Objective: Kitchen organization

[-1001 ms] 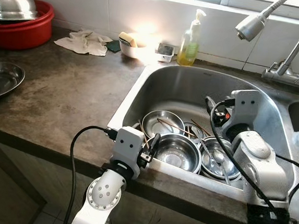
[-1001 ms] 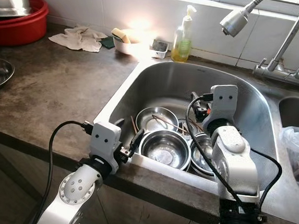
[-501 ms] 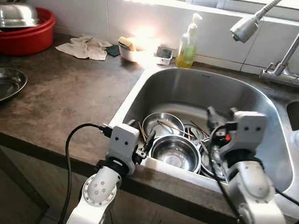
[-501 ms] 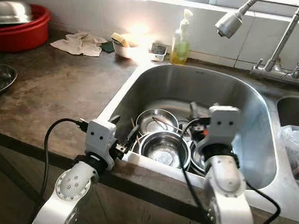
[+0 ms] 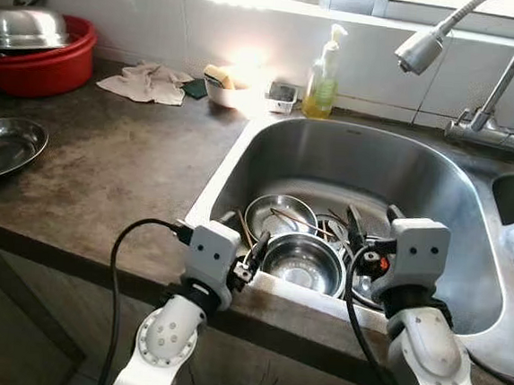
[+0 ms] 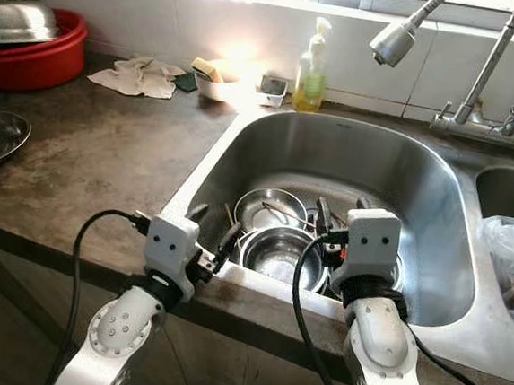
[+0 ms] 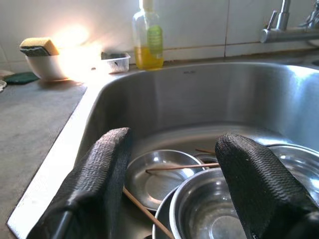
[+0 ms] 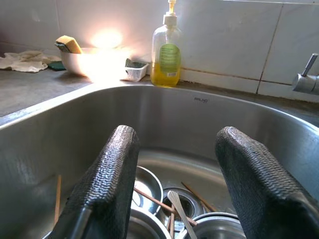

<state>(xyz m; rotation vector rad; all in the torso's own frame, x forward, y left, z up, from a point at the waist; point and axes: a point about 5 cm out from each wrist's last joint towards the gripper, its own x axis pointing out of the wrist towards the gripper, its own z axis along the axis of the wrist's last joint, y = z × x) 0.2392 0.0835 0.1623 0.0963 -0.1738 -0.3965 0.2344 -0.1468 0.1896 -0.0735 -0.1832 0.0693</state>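
Hovering at the near rim of the sink [image 5: 243, 151], both grippers gape empty: left gripper [image 5: 244, 256] beside the nearest steel bowl [image 5: 303, 264], right gripper [image 5: 368, 229] above the stacked bowls; clamp one rim, avoiding loose chopsticks [image 7: 182, 167]

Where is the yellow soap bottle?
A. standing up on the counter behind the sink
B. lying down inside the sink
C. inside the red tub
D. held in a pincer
A, the soap bottle stands upright on the ledge behind the sink, by the tiled wall, with neither pincer touching it.
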